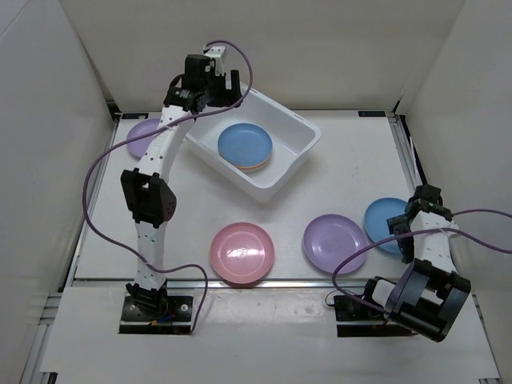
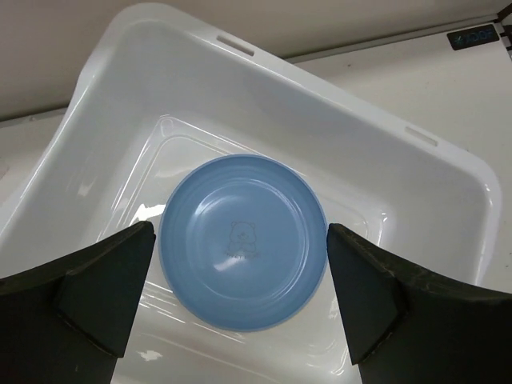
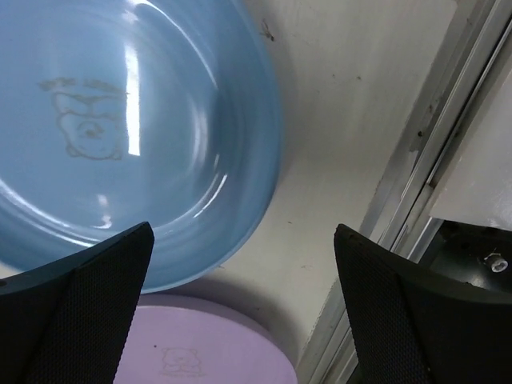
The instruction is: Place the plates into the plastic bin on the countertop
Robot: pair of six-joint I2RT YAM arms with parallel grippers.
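Note:
The white plastic bin (image 1: 300, 132) stands at the back middle of the countertop (image 1: 336, 172), with a blue plate (image 1: 245, 144) on top of a small stack inside. My left gripper (image 1: 214, 90) hovers open and empty above the bin's far left corner; its wrist view shows that blue plate (image 2: 242, 240) below, inside the bin (image 2: 416, 192). On the countertop lie a pink plate (image 1: 242, 253), a purple plate (image 1: 334, 242), a blue plate (image 1: 382, 224) and a purple plate (image 1: 142, 138) at the far left. My right gripper (image 1: 406, 228) is open and empty beside the blue plate (image 3: 120, 136) and purple plate (image 3: 192, 352).
A metal rail (image 1: 264, 282) runs along the front edge and another rail (image 3: 432, 160) runs along the right side. White walls enclose the back and both sides. Purple cables loop from both arms.

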